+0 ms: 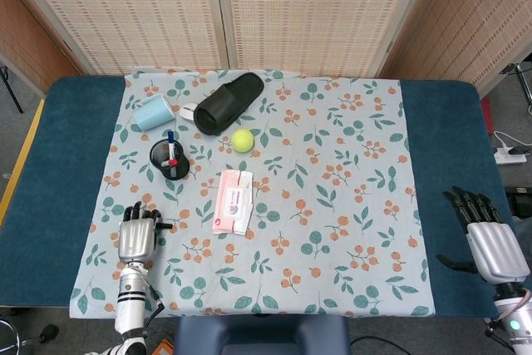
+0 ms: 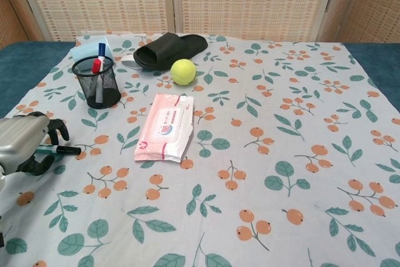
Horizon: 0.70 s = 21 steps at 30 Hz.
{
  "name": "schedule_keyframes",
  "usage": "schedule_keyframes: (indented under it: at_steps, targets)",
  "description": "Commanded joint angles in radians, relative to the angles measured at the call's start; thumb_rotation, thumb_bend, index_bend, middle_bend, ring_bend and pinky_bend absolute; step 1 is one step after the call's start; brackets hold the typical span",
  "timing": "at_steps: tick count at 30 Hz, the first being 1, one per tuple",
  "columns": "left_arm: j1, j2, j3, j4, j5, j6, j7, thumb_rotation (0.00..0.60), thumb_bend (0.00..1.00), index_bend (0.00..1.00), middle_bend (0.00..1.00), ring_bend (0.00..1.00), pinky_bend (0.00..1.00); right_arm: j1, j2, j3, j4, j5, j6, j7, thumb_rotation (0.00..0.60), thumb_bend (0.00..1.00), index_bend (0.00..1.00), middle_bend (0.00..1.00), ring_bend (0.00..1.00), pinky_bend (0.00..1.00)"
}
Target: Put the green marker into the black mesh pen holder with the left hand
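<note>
A black mesh pen holder (image 2: 95, 82) stands on a floral cloth (image 2: 250, 154), with red and blue pens inside. In front of it, nearer the camera, the left hand (image 2: 25, 145) curls its fingers around the green marker (image 2: 59, 149), which lies flat on the cloth. Far to the holder's right, the right hand (image 1: 490, 243) rests spread and empty.

Left hand (image 2: 25, 145): low at my near left, back of the hand up, fingers curled downward. Right hand (image 1: 490, 243): far out on my right, head view only, fingers straight and apart, thumb out sideways, nothing held.
</note>
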Motion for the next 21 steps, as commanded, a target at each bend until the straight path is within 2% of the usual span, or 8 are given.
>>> schedule_keyframes:
  at_steps: [1, 6, 15, 21]
  targets:
    - [-0.004, -0.016, 0.001, 0.023, -0.002, -0.011, -0.001, 0.600, 0.41, 0.38, 0.39, 0.10, 0.15, 0.001, 0.001, 0.001, 0.002, 0.001, -0.002, 0.003, 0.600, 0.00, 0.08, 0.00, 0.01, 0.00]
    - [-0.006, -0.029, -0.001, 0.049, 0.008, -0.012, -0.010, 0.600, 0.41, 0.38, 0.41, 0.11, 0.15, 0.004, -0.001, 0.002, 0.007, 0.008, -0.008, 0.006, 0.600, 0.00, 0.09, 0.00, 0.01, 0.00]
    - [-0.004, -0.026, -0.005, 0.061, 0.032, -0.003, -0.027, 0.600, 0.41, 0.44, 0.53, 0.19, 0.17, 0.010, -0.003, 0.003, 0.006, 0.016, -0.021, 0.001, 0.600, 0.00, 0.11, 0.00, 0.01, 0.00]
    - [0.000, -0.010, -0.007, 0.046, 0.058, 0.014, -0.045, 0.600, 0.41, 0.46, 0.55, 0.20, 0.17, 0.011, -0.004, 0.002, 0.004, 0.016, -0.022, -0.003, 0.600, 0.00, 0.11, 0.00, 0.01, 0.00]
